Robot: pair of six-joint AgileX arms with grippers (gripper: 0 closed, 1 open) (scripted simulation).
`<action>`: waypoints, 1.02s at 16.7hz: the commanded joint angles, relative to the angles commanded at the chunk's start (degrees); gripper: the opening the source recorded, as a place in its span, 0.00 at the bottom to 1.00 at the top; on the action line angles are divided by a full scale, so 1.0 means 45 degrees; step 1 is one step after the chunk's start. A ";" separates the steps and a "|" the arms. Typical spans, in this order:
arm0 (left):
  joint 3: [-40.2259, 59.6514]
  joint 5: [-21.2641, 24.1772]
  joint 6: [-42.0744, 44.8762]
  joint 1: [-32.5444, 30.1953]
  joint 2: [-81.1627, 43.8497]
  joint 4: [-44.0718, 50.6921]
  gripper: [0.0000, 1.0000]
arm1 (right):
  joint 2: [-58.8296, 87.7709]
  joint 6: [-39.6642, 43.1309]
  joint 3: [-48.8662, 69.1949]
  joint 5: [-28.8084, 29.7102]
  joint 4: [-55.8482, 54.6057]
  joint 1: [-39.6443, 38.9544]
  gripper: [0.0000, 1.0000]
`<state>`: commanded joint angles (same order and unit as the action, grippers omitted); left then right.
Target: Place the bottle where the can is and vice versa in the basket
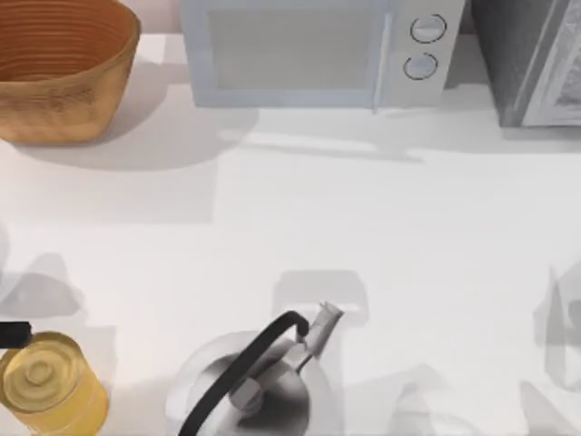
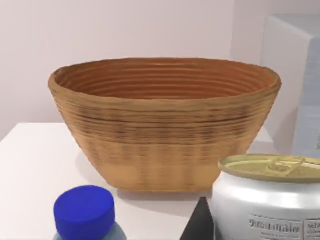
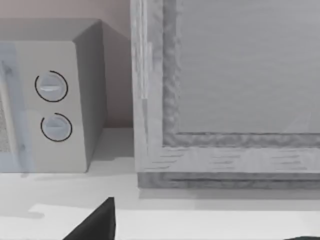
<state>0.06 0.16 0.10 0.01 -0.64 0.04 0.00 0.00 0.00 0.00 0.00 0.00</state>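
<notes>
The orange-brown woven basket (image 1: 54, 82) stands at the table's far left corner, and its ribbed inside (image 2: 165, 82) holds nothing. A yellow can (image 1: 50, 386) sits at the near left edge, with a dark part of my left gripper (image 1: 14, 334) right beside it. In the left wrist view the can (image 2: 270, 205) shows a gold lid. The bottle's blue cap (image 2: 85, 210) stands close by, and a dark tip of the left gripper (image 2: 199, 224) lies between them. My right gripper (image 3: 200, 236) is open and holds nothing.
A white microwave (image 1: 318, 50) stands at the back centre, with a grey appliance (image 1: 531, 59) to its right. A steel kettle (image 1: 259, 386) with a black handle sits at the near centre. Bare tabletop (image 1: 363, 218) stretches across the middle.
</notes>
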 joint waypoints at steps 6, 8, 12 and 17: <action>0.0945 0.1260 0.0055 -0.0433 -0.2689 -0.1031 0.00 | 0.0000 0.0000 0.0000 0.0000 0.0000 0.0000 1.00; 0.1681 0.2001 0.0092 -0.0676 -0.4144 -0.1819 0.00 | 0.0000 0.0000 0.0000 0.0000 0.0000 0.0000 1.00; 0.3501 0.3782 0.0151 -0.1242 -0.7651 -0.3765 0.00 | 0.0000 0.0000 0.0000 0.0000 0.0000 0.0000 1.00; 0.6143 0.6354 0.0197 -0.2033 -1.2826 -0.6593 0.00 | 0.0000 0.0000 0.0000 0.0000 0.0000 0.0000 1.00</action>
<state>27.70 28.75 0.99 -9.13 -58.36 -29.63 0.00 0.00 0.00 0.00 0.00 0.00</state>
